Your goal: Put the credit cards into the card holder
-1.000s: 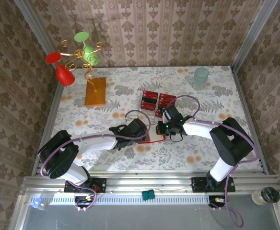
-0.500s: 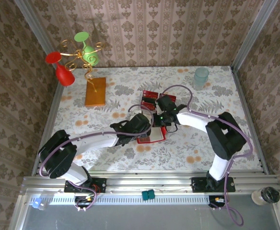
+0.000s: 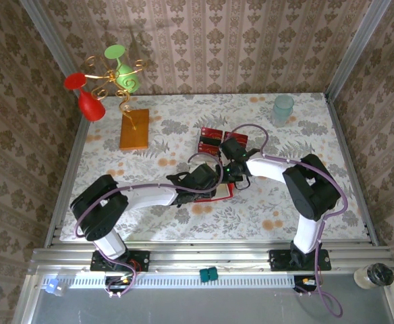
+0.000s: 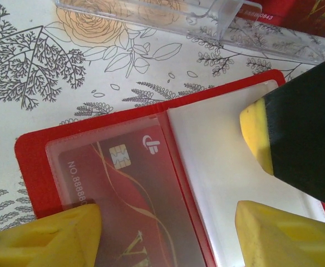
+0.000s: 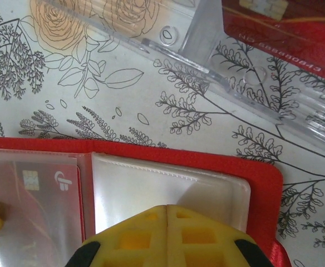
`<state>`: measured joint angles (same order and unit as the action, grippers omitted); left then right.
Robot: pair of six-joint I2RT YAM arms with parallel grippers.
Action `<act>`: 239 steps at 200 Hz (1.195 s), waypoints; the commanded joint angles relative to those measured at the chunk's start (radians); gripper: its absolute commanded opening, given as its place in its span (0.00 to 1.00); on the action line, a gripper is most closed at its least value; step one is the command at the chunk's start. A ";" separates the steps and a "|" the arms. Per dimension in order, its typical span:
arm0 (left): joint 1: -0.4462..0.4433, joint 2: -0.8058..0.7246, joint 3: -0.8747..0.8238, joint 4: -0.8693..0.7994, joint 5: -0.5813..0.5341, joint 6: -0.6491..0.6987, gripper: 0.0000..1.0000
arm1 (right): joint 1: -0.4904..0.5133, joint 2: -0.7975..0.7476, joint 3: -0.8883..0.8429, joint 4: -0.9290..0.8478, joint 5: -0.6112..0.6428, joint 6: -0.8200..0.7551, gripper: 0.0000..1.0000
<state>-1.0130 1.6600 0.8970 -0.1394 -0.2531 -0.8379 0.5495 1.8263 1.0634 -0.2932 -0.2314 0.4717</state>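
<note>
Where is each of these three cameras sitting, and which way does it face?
Top camera: above and behind the arms, facing down on the table; both arms show, reaching to the card holder.
Left wrist camera: on the left arm, facing down at the card holder; left fingers apart at the bottom corners.
Right wrist camera: on the right arm, facing down; right fingers shut at the bottom edge.
Shared: both wrist views show the open card holder with one card inside.
</note>
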 commanded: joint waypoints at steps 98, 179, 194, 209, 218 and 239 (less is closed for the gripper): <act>0.036 -0.065 -0.177 0.243 0.052 0.078 0.67 | 0.013 -0.002 -0.116 0.137 -0.134 0.161 0.00; 0.003 -0.084 -0.228 0.388 0.044 0.094 0.67 | 0.004 0.001 -0.075 0.110 -0.151 0.156 0.00; -0.002 -0.090 -0.231 0.393 0.041 0.099 0.67 | 0.004 0.005 -0.076 0.112 -0.152 0.159 0.00; -0.005 -0.108 -0.225 0.361 0.021 0.097 0.67 | 0.005 0.006 -0.081 0.120 -0.155 0.163 0.00; -0.008 -0.123 -0.215 0.316 -0.002 0.095 0.67 | 0.004 0.005 -0.083 0.124 -0.157 0.166 0.00; -0.018 -0.164 -0.199 0.233 -0.056 0.097 0.67 | 0.004 0.006 -0.094 0.138 -0.163 0.176 0.00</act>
<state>-1.0145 1.5578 0.6758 0.1646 -0.2489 -0.7616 0.5488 1.8130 0.9749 -0.1223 -0.3573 0.6323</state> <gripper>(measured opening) 0.667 0.063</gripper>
